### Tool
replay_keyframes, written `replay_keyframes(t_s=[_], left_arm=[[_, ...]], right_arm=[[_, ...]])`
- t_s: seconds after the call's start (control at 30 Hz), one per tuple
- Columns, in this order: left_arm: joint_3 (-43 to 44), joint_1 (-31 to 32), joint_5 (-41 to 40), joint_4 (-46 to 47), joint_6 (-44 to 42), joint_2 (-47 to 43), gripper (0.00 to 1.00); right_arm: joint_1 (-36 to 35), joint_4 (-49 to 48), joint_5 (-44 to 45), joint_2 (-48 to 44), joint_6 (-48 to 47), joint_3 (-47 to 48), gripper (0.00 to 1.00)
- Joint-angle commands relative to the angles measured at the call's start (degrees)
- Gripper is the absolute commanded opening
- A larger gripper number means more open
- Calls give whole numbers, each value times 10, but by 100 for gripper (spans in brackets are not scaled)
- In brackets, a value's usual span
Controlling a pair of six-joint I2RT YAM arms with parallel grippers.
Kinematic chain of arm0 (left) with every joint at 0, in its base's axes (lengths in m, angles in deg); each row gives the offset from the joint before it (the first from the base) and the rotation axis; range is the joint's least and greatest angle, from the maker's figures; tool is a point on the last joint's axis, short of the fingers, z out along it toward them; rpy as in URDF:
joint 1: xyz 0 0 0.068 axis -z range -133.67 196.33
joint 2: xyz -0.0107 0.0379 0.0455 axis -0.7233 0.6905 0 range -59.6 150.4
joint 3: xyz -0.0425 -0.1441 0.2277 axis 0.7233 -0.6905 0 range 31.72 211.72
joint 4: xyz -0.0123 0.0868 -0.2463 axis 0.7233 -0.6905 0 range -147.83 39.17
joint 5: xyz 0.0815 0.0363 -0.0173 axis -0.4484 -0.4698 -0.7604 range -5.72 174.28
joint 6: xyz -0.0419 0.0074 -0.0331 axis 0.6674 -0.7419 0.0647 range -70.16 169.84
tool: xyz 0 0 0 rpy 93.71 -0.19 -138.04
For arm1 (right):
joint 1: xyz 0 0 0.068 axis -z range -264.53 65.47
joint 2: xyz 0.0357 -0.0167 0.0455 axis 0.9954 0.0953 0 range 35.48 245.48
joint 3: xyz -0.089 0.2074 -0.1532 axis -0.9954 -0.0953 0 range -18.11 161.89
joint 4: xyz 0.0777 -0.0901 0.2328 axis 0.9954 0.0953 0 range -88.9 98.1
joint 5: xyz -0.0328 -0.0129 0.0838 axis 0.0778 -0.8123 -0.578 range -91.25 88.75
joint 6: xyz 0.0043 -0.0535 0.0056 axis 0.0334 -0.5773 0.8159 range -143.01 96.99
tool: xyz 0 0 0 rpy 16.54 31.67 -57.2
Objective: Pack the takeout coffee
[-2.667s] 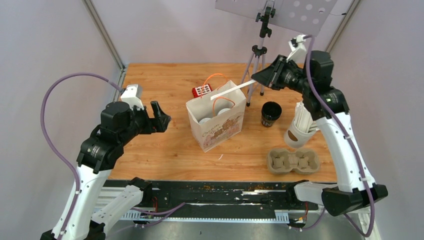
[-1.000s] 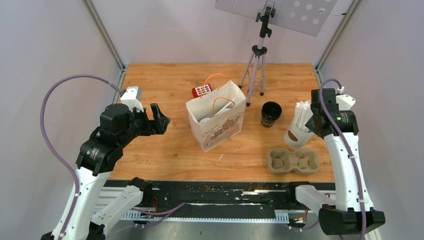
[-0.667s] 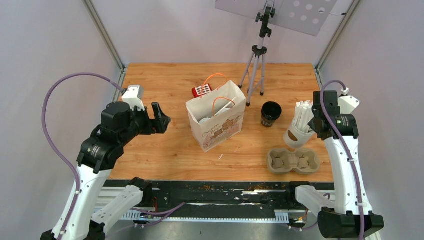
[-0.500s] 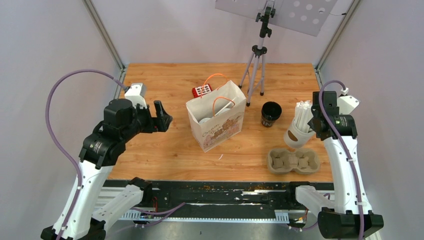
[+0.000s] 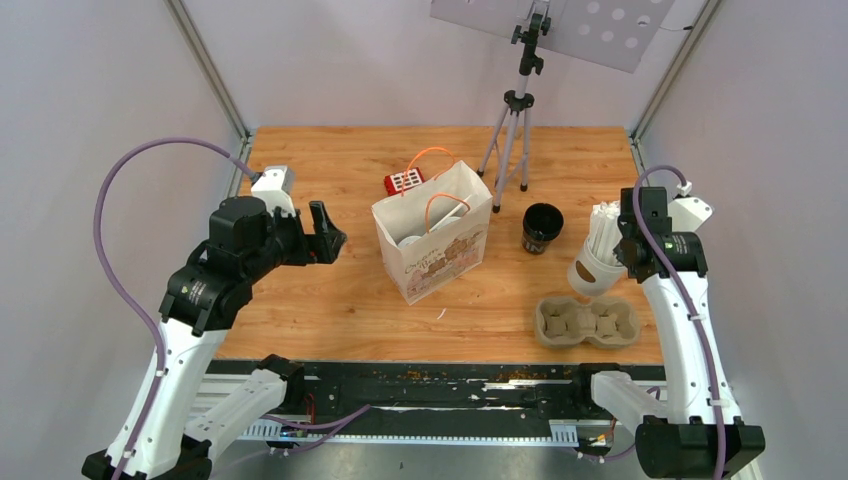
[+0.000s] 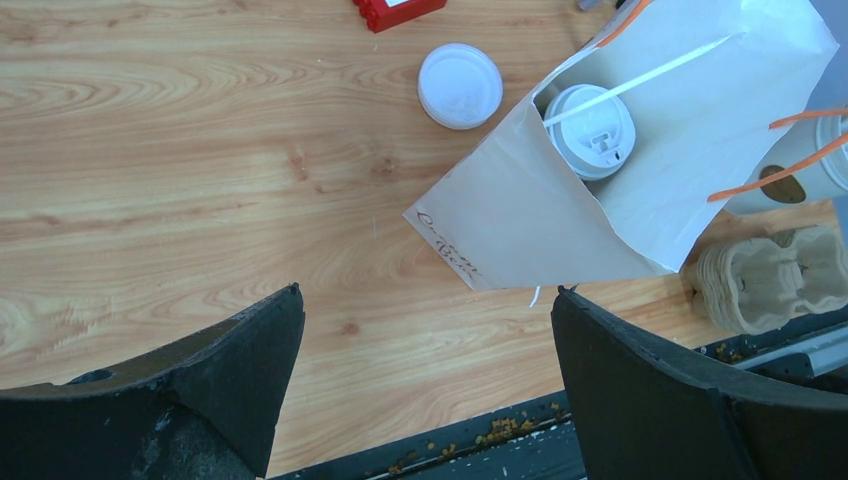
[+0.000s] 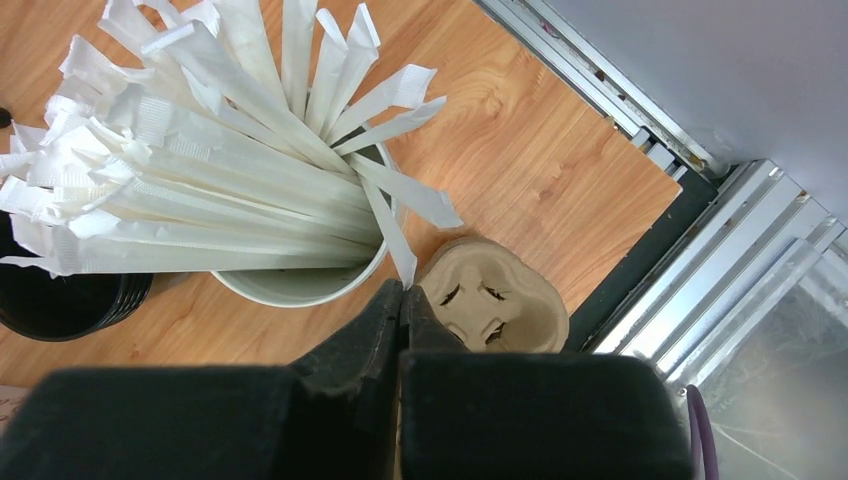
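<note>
- My left gripper (image 6: 425,300) hangs spread wide with nothing between its fingers, over bare table (image 5: 300,300) to the left of the paper bag (image 5: 440,255).
- My right gripper (image 7: 400,290) is clenched, fingertips pressed together and holding nothing.
- It sits above the near rim of the white cup of wrapped straws (image 7: 300,285). Its tips are just beside the end of one straw, and I cannot tell whether they touch.
- The paper bag stands open near the middle of the table. From the left wrist I see a lidded coffee cup (image 6: 592,130) inside it, upright, with a wrapped straw (image 6: 640,75) lying across the lid.
- The top view shows two white lids down in the bag.
- A loose white lid (image 6: 460,85) lies flat on the wood just beside the bag, next to a red block (image 5: 404,181).
- An open black cup (image 5: 542,226) stands without a lid between the bag and the straw cup.
- The cardboard cup tray (image 5: 587,322) lies near the front edge, just in front of the straw cup, with both wells empty.
- A tripod (image 5: 512,130) stands behind the bag.
</note>
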Motion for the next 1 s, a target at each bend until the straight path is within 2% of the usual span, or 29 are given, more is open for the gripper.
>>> replay_keyframes(t_s=[0.0,0.2,0.43,0.5,0.53,0.6,0.7,0.77,0.83,0.97], left_arm=[[15,1,-3,15,-11,2,100],[15,1,1,22,-7,9,100],[2,1,-3,30,-3,9,100],[0,1,-3,35,-2,9,100],[-3,1,-4,38,-1,10,100],[-8,1,-2,45,0,11,100],[-11,1,6,48,-1,15,100],[-12,1,8,47,-2,15,100],[-15,1,9,48,0,14,100],[-18,1,19,52,1,18,100]], right_arm=[[1,-9,18,-8,-18,41,0],[1,30,23,-2,-47,145,0],[1,61,-15,-6,-86,248,0],[1,54,-41,-12,-102,250,0],[1,56,-44,-14,-103,240,2],[1,73,-20,-21,-68,211,24],[1,20,-30,-46,-82,145,31],[1,-5,-39,-52,-99,117,45],[1,-21,-39,-48,-109,96,47],[1,-50,-47,-39,-112,61,45]])
